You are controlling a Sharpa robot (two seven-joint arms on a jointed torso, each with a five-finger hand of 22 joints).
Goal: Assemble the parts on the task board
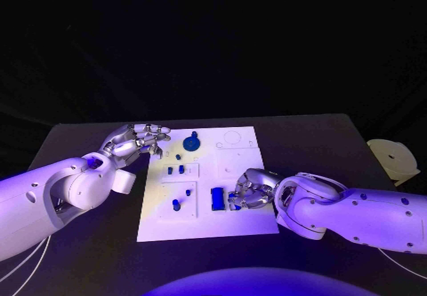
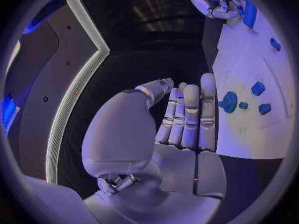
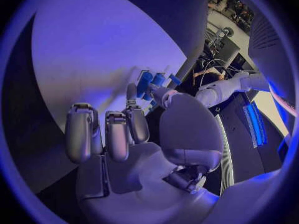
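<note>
From the head view, the right hand (image 1: 252, 190) hovers over the task board (image 1: 240, 225), fingers pinching a small blue part (image 1: 234, 198) just beside the upright blue block (image 1: 216, 198). Left wrist view: the left hand (image 2: 187, 117) lies empty with straight fingers off the board's far corner, near the round blue part (image 2: 229, 102). Right wrist view: the fingertips (image 3: 156, 89) meet on blue pieces.

Blue parts (image 1: 217, 198) on a white task board (image 1: 207, 229), black table (image 1: 318, 135).
</note>
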